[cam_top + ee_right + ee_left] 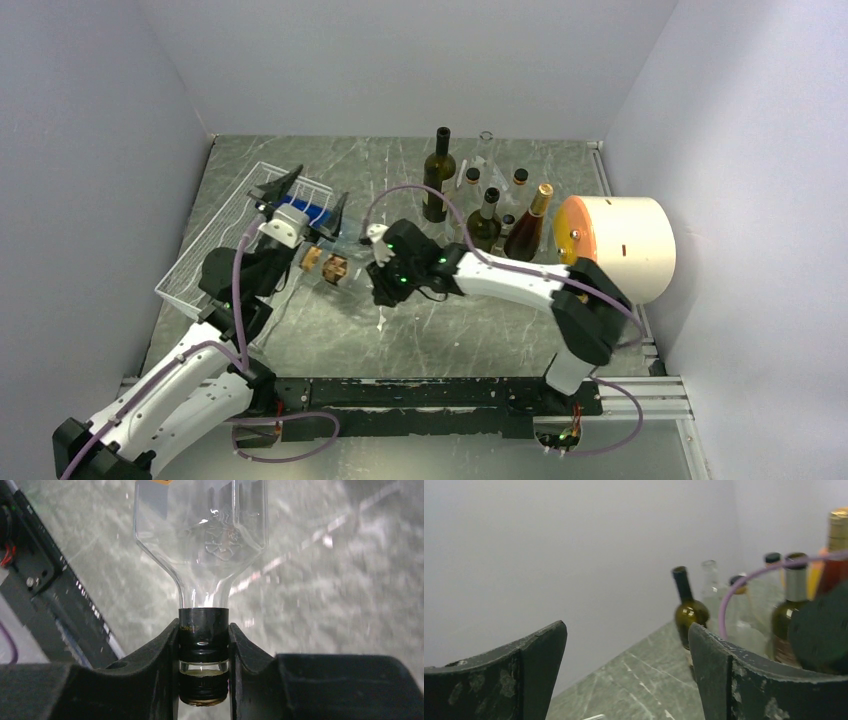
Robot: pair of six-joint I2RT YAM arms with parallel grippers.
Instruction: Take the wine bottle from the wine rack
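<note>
The wine bottle is clear glass with gold labels and a black capsule on its neck. It lies roughly level in the air just right of the white wire wine rack, neck toward the right. My right gripper is shut on that neck. The right wrist view shows the black capsule pinched between my right gripper and the clear body beyond. My left gripper hangs open and empty over the rack's far right corner, and in its wrist view it faces the back wall.
Several upright bottles stand at the back middle, among them a dark green one and a gold-topped one. A cream cylinder with an orange face lies at the right. Grey walls enclose the marbled table on three sides.
</note>
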